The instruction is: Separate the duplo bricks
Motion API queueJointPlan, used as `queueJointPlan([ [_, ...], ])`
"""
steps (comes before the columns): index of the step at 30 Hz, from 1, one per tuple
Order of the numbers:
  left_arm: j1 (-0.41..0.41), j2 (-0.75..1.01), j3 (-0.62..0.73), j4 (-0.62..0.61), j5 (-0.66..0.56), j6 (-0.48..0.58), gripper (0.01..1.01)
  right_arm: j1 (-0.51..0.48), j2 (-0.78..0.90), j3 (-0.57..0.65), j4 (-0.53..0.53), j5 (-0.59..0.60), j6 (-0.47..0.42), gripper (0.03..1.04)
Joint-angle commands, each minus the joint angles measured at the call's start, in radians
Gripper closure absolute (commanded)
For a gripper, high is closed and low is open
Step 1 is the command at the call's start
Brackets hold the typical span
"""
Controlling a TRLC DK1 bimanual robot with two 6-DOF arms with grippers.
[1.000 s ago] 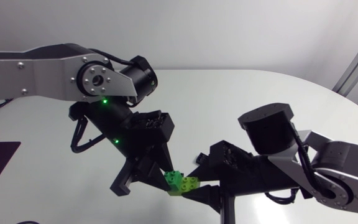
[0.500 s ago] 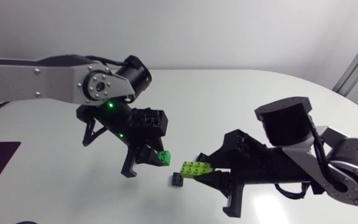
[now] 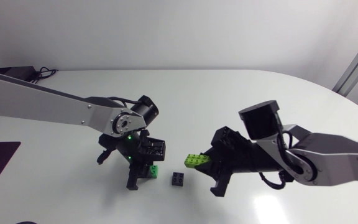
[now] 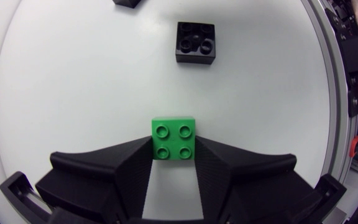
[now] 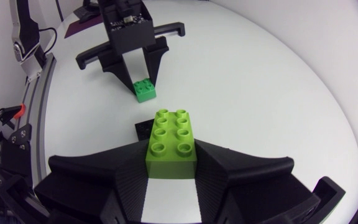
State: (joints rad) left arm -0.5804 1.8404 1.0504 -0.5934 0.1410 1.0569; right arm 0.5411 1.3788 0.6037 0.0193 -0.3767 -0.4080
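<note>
Arms angled tableward — left gripper pinching green brick, right gripper pinching lime brick.

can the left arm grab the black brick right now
Probably not yet. The black brick lies just ahead of the left gripper with bare table between, but that gripper is shut on the small green brick and would likely need to set it down first.
</note>
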Motion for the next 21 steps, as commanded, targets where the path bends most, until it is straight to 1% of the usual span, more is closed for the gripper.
queueJointPlan([
  [1,0.001,0.022,-0.029,0.009,-0.009,-0.008,0.739,-0.007,0.072,0.05,0.039,0.015,-0.006,0.81],
  [5,0.013,0.022,-0.03,0.012,-0.011,-0.009,0.584,-0.006,0.174,0.103,0.077,0.033,-0.002,0.81],
  [7,0.019,0.022,-0.032,0.017,-0.011,-0.008,0.525,-0.003,0.22,0.131,0.099,0.044,0.003,0.81],
  [16,0.042,0.01,-0.05,0.029,-0.011,-0.009,0.19,0.007,0.384,0.263,0.11,0.065,0.011,0.81],
  [18,0.053,-0.012,-0.047,0.029,-0.009,-0.011,0.136,0.014,0.411,0.284,0.111,0.071,0.015,0.81],
  [21,0.071,-0.049,-0.041,0.029,-0.006,-0.015,0.084,0.022,0.44,0.311,0.113,0.078,0.024,0.81],
])
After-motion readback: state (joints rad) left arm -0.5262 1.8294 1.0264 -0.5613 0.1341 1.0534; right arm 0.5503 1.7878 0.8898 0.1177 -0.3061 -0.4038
